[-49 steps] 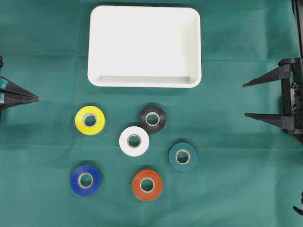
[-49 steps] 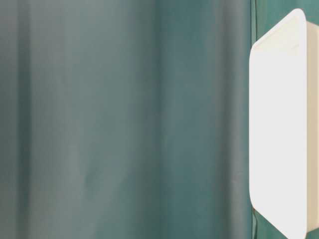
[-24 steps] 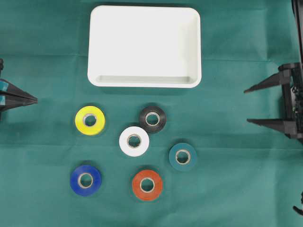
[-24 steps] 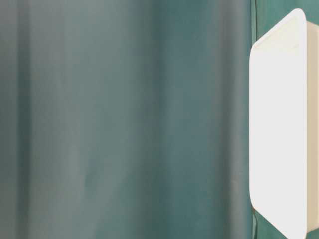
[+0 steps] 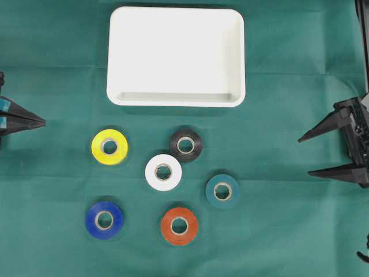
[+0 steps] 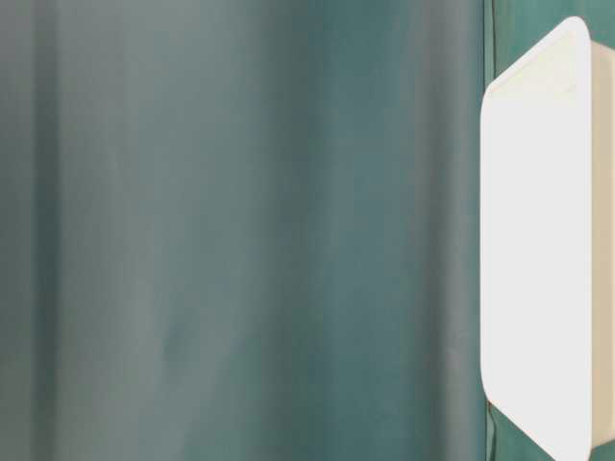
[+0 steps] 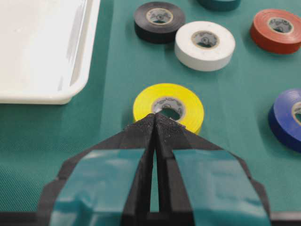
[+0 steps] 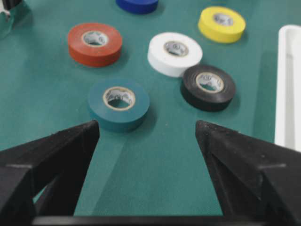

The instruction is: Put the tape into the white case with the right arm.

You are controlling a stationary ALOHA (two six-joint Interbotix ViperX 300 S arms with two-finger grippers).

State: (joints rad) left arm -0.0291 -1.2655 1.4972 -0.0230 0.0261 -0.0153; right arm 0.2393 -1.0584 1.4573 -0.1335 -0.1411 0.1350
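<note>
While six tape rolls (image 5: pixel 163 172) are lying loose on the green tabletop (image 5: pixel 277 231) below the empty white case (image 5: pixel 176 56), the right pincer (image 5: pixel 304 155) is hanging wide open at the right edge, and the left pincer (image 5: pixel 44 121) is sitting closed opposite.

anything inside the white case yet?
No. The white case shows a bare white floor; all six tape rolls lie outside on the green cloth. Nothing covers its inside from overhead.
</note>
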